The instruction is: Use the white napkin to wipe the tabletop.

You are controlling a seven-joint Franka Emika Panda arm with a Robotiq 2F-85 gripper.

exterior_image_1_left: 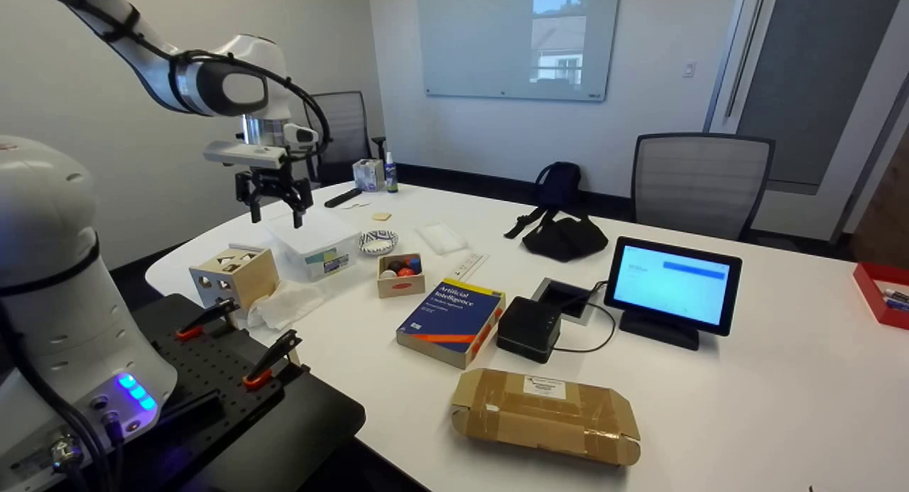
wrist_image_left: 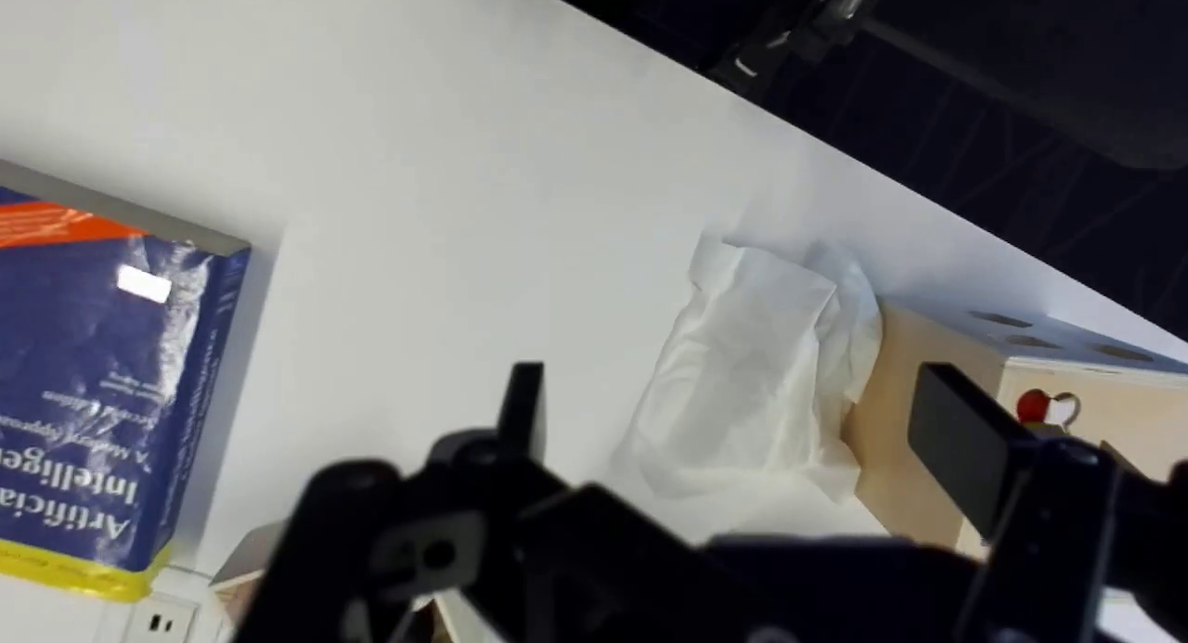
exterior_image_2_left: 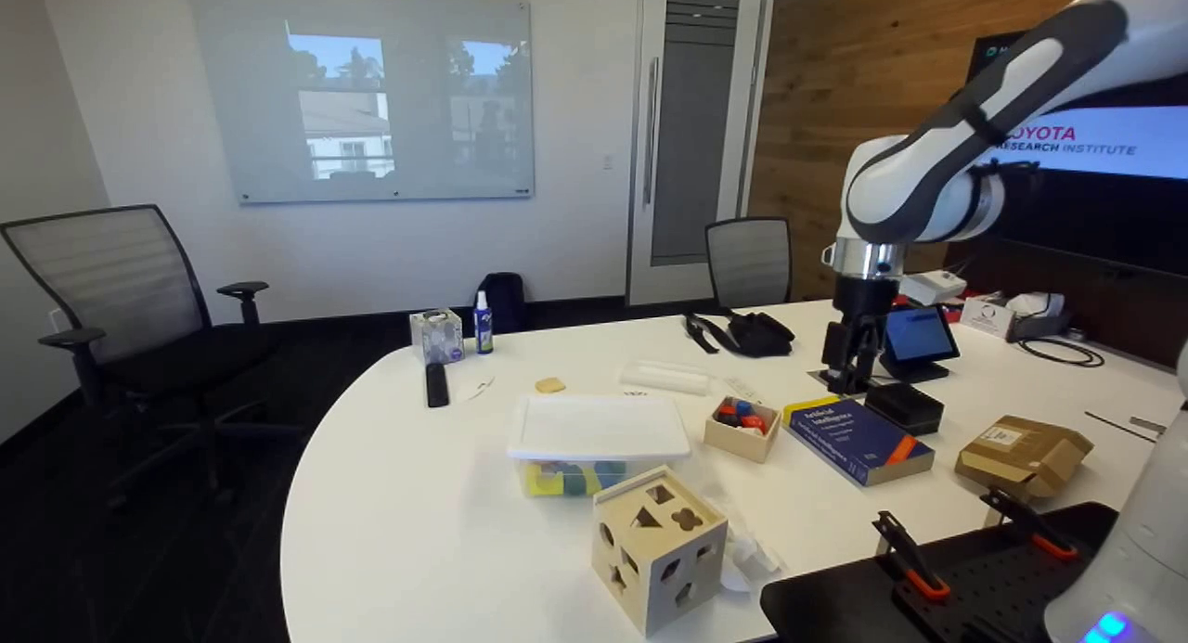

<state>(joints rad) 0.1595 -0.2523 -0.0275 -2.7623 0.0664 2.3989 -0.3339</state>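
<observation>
A: Operator, your gripper (exterior_image_1_left: 277, 215) hangs well above the tabletop (exterior_image_1_left: 746, 407), and its two fingers (wrist_image_left: 956, 439) stand wide apart from each other.

B: I agree with this. In the wrist view you can see the white napkin (wrist_image_left: 742, 365) in the gap between these fingers, but it lies lower, on the tabletop itself.

A: And in which manner does it lie before you?

B: It is crumpled, with several soft folds, near the edge of the tabletop. You find it just beside the wooden shape box (exterior_image_1_left: 234, 275); whether it touches the wall of this box, I cannot tell you with certainty.

A: In an exterior view this box hides one part of the napkin (exterior_image_2_left: 747, 564) from you.

B: As for the other things, in both exterior views you have a transparent plastic box (exterior_image_1_left: 334, 258) with a white lid near the shape box. Then comes a small wooden tray (exterior_image_1_left: 401, 287) with coloured objects, and next to it the thick blue book (exterior_image_1_left: 454, 314).

A: Just beside the book stands a small black device (exterior_image_1_left: 529, 329), and near this you see a lit screen (exterior_image_1_left: 675, 286). A brown cardboard box (exterior_image_1_left: 543, 417) rests also near the book.

B: Please note too the patterned bowl (exterior_image_1_left: 378, 250), which an exterior view shows you near the plastic box.
</observation>
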